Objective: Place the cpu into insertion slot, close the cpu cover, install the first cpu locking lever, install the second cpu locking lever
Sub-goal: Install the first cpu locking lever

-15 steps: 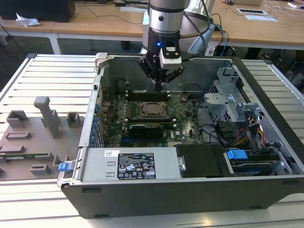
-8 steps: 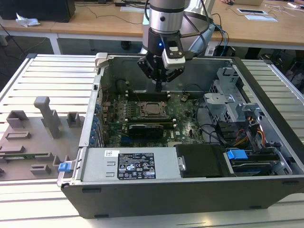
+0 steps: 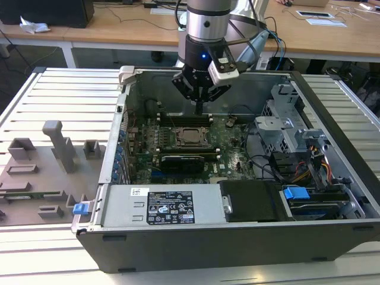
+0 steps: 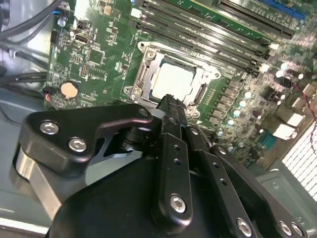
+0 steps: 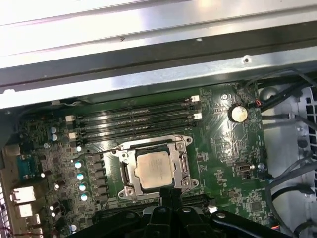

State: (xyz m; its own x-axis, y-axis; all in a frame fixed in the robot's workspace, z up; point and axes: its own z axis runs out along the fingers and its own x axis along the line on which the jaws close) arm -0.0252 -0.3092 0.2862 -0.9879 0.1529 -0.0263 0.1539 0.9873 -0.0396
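Bench of pale metal slats carries an open computer case lying on its side, with a grey fixture plate of upright blocks beside it on the exterior view's left. Robot arm reaches down into the case from the far side. Inside, a silver power supply lies along the near wall and the green motherboard lies flat on the case floor, with a black graphics card standing on it between the power supply and the socket. The jaws hang over the socket. They are pressed together and nothing is seen between them. In the second wrist view the fingertips sit close to the socket's edge, and whether they touch it I cannot tell. Four long black memory slots run alongside the socket. The insertion slot is occupied. The cpu cover lies flat over it, its window framing the chip. The cpu sits square in the slot, its dull silver top showing through the window. A coin cell sits on the board, well apart from the socket.
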